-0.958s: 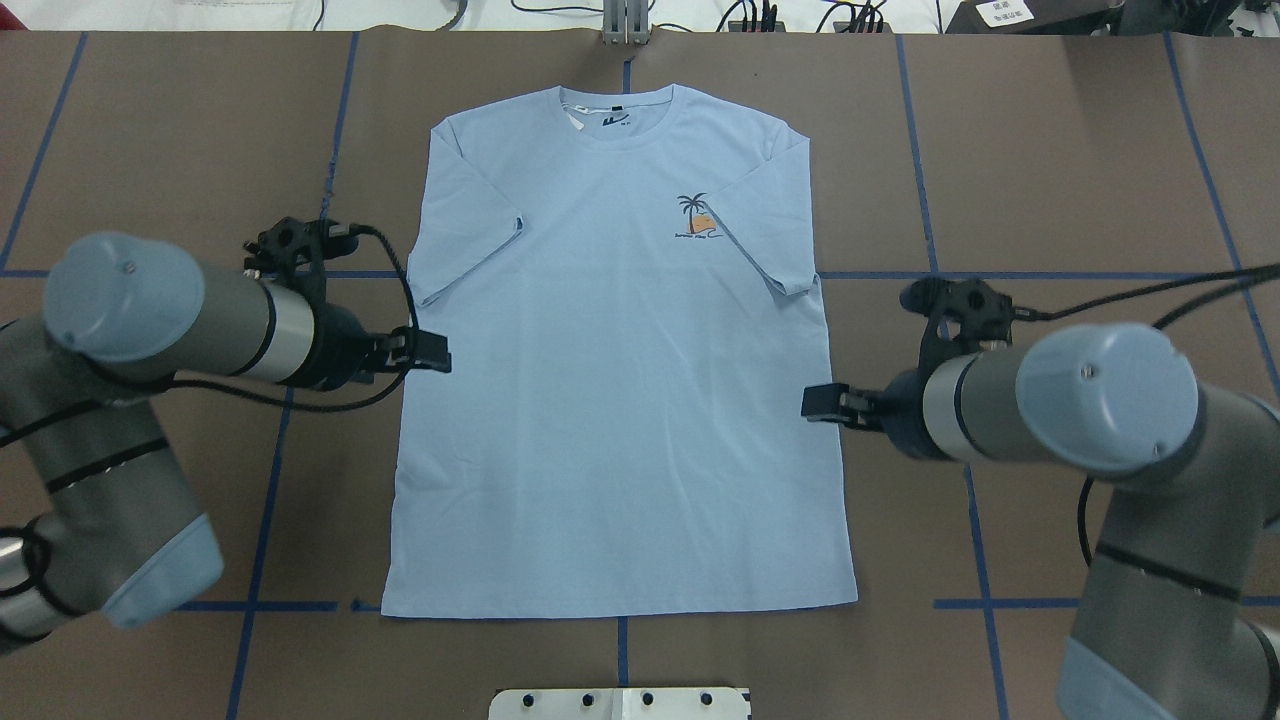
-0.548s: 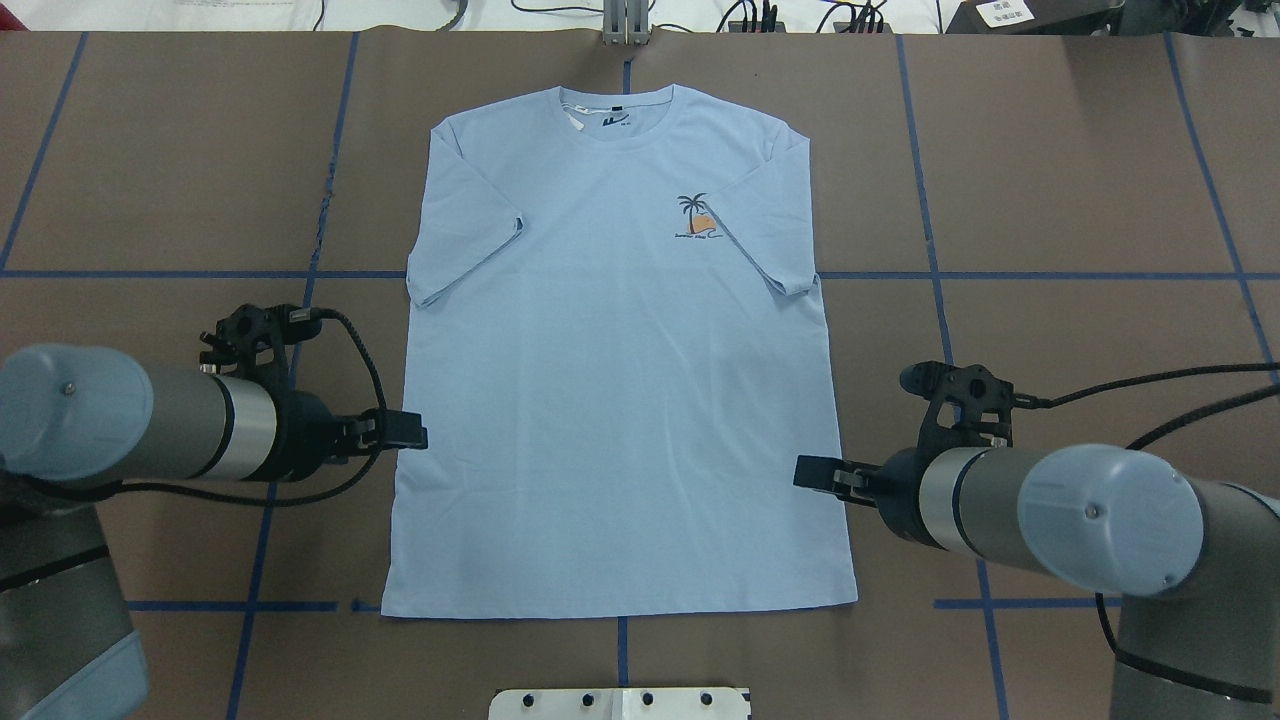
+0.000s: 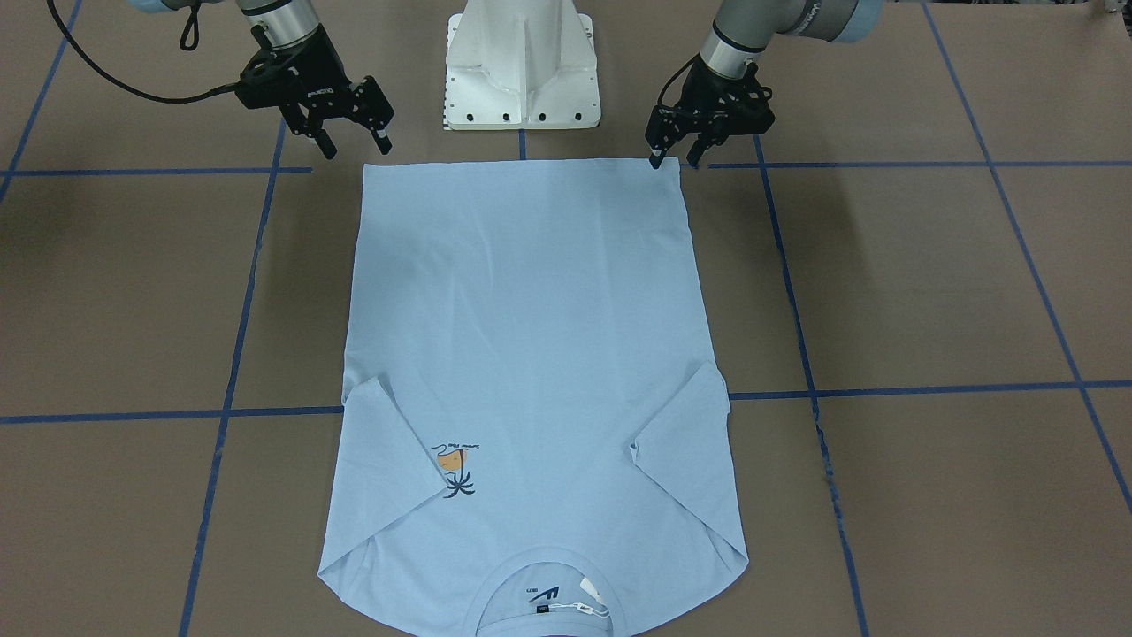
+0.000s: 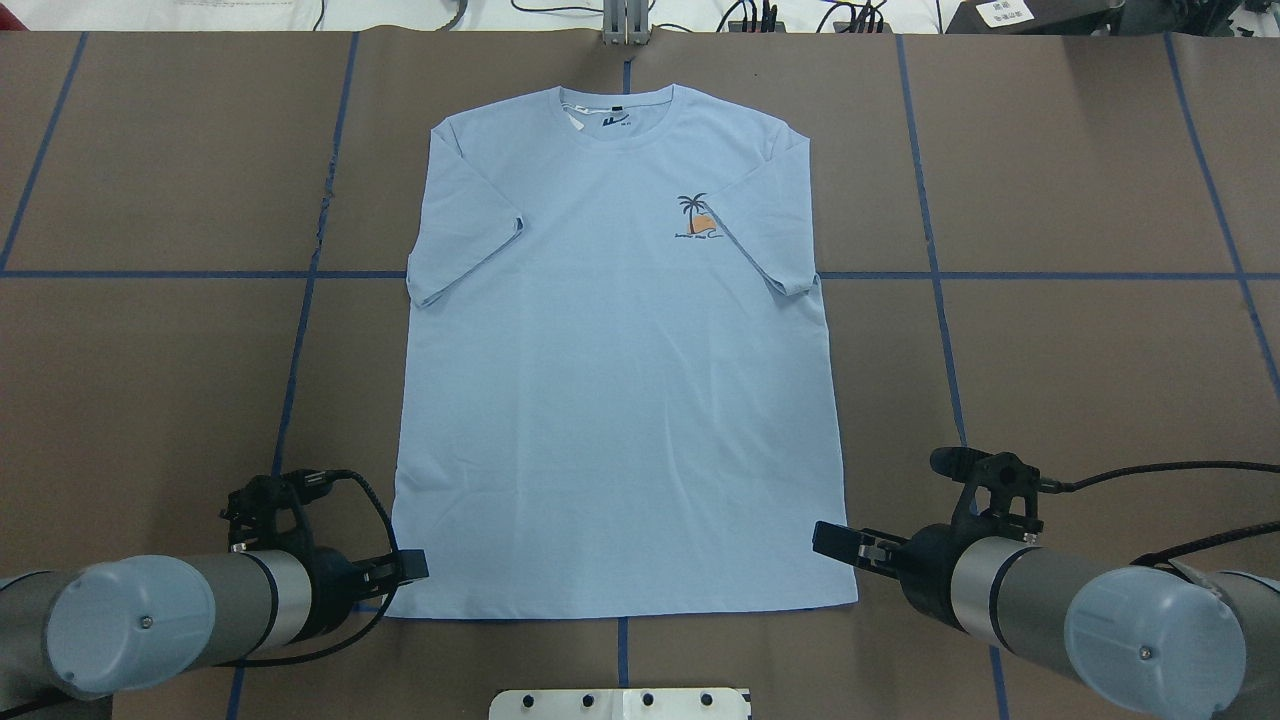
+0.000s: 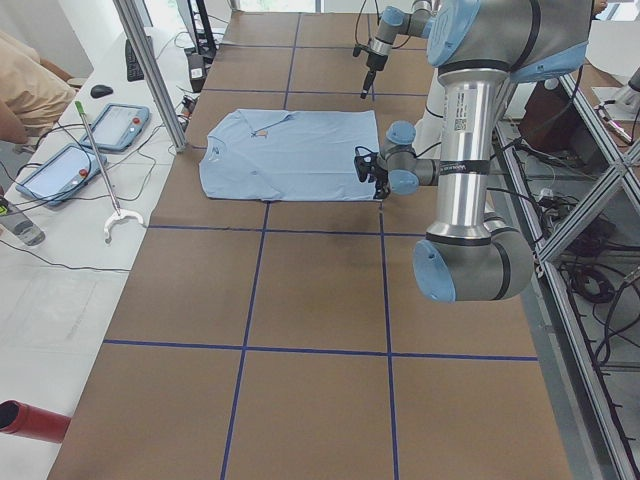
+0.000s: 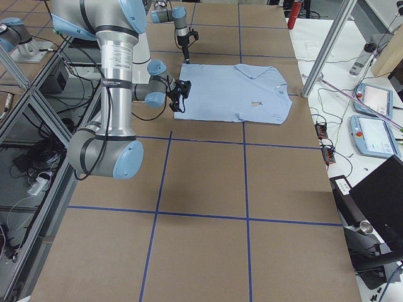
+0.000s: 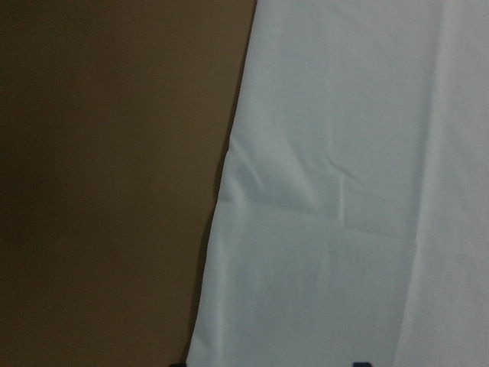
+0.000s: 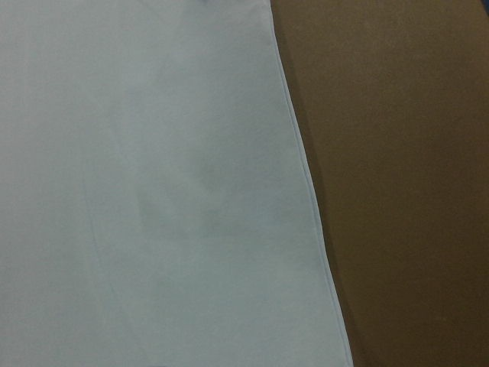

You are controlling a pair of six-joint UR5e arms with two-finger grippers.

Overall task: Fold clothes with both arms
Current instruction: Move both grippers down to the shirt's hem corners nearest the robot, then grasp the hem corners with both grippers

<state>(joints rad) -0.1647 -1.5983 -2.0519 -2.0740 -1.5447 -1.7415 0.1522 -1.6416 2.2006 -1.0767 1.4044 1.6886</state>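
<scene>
The light blue T-shirt (image 4: 620, 400) lies flat and face up on the brown table, sleeves folded inward, collar at the far edge and hem toward me; the front view also shows it (image 3: 522, 310). My left gripper (image 4: 405, 568) (image 3: 672, 162) is open and empty, low at the hem's left corner, one fingertip at the cloth edge. My right gripper (image 4: 835, 540) (image 3: 356, 144) is open and empty, just above the hem's right corner. The left wrist view shows the shirt's side edge (image 7: 221, 199); the right wrist view shows the other side edge (image 8: 306, 176).
The white pedestal base (image 3: 522, 71) stands just behind the hem. Blue tape lines (image 4: 300, 330) cross the brown table cover. A metal post (image 4: 625, 22) and cables sit at the far edge. Teach pendants (image 5: 120, 125) lie on a side bench.
Both grippers have moved back toward the robot along the shirt's side edges, from mid-body down to the hem corners. The shirt has not moved.
</scene>
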